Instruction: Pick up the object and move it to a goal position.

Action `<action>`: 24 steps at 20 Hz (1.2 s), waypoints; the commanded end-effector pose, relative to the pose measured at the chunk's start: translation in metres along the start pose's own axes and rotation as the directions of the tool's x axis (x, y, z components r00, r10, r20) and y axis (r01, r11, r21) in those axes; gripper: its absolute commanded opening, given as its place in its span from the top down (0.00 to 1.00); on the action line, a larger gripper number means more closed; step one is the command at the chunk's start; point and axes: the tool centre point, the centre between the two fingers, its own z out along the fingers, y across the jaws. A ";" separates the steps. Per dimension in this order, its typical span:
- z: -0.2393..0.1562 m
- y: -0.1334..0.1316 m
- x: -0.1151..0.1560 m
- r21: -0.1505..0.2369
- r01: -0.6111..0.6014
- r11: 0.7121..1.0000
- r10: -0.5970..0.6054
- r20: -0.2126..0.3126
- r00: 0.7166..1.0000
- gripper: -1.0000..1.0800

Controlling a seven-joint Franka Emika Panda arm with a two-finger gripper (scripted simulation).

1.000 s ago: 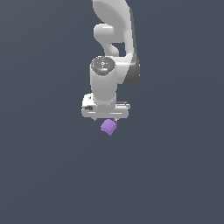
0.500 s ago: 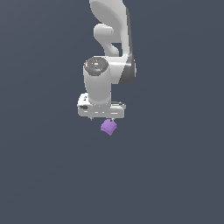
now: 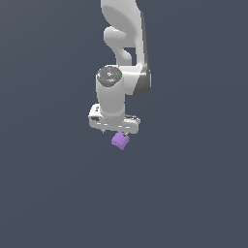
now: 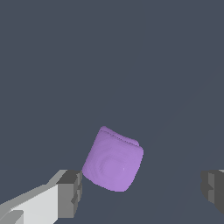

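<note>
Dark blue-grey ground [image 3: 48, 193] fills both views, flat and unmarked, with no edge or horizon to be seen.

On it sits the block [image 3: 119, 141], a small light-purple piece with soft, rounded edges, turned at an angle so its sides do not line up with my fingers. In the exterior view it shows just below my gripper [image 3: 117, 133], partly tucked under the white bar that carries the fingers, and it is far smaller than that bar. In the wrist view the block [image 4: 113, 160] lies between my two fingers [image 4: 70, 193], much nearer one than the other: one lower corner of it comes right up to the dark pad of the near finger, touching or almost touching, and I cannot tell which. A wide stretch of bare ground separates it from the far finger, of which only the grey tip shows at the frame's edge.

My gripper is spread wide, holding nothing; the gap between the pads is well broader than the block.

My hand points straight down, and above it my wrist [image 3: 112, 94] rises as a white cylinder with a dark round cap on top. Behind that my arm [image 3: 127, 34] climbs up and out of the exterior view.
</note>
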 end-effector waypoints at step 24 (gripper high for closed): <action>0.049 -0.018 -0.027 0.022 -0.407 0.913 0.408 -0.026 0.913 0.04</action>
